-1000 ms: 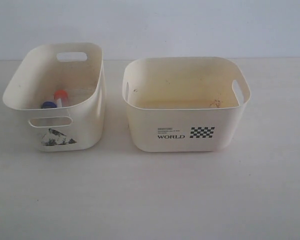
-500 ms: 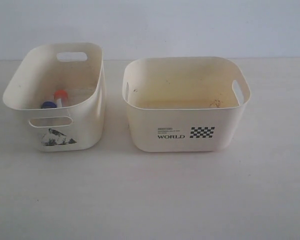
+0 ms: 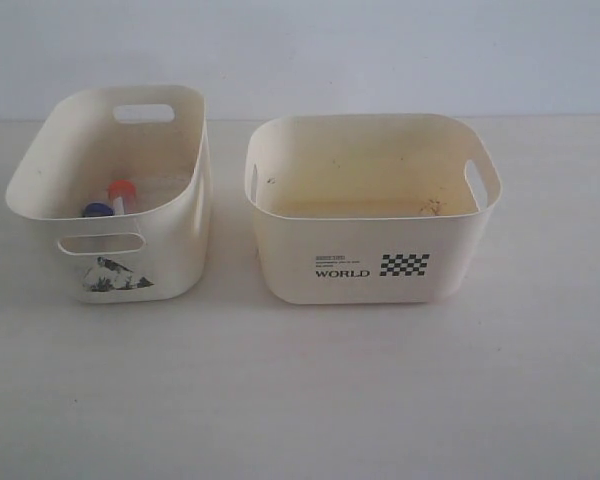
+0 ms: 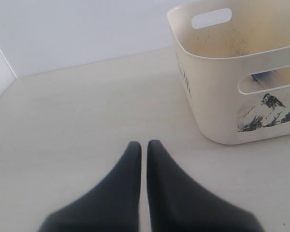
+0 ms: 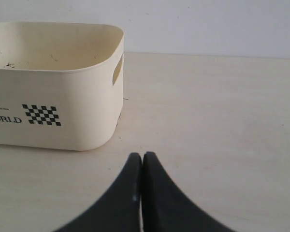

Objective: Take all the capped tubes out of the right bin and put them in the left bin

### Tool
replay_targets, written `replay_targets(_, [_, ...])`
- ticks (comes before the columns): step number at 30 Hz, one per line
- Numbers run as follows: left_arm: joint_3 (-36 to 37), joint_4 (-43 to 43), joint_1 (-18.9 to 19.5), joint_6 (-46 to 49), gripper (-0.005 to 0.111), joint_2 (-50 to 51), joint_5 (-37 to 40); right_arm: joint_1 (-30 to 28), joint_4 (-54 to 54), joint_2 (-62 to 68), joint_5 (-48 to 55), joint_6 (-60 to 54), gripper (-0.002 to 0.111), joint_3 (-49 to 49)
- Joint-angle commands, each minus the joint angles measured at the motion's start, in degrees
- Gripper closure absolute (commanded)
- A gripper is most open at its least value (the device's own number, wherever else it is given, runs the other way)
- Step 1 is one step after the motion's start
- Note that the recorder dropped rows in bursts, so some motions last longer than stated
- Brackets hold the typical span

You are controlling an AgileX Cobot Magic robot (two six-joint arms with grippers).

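Facing rims: tall cream plastic bin [image 3: 170,255], wide cream "WORLD" bin [image 3: 290,250], apart; pale surface [image 3: 230,300] between.
Jaws: both pairs together.

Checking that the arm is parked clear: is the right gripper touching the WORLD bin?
Apart. The right wrist view shows a strip of bare table between the closed tips of the right gripper and the WORLD bin.

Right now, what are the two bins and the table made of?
Left bin: likely moulded cream plastic, semi-matte; rounded corners, cut-out slot handles.
Right bin: same look, smooth; thin rim, dark scuffs inside.
Table: pale, matte, faint streaks; laminate or wood, can't tell.
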Motion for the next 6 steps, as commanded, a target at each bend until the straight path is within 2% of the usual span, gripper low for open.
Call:
replay_targets(1, [-0.21,0.07,0.02,-0.54,0.102,0.03,-0.09,-0.19,-0.3,-0.28,-0.08,-0.28,0.109,-0.04])
replay_targets(6, [-0.21,0.07,0.02,-0.54,0.102,0.03,-0.09,-0.19,-0.28,-0.28,-0.08,-0.14,0.109,-0.04])
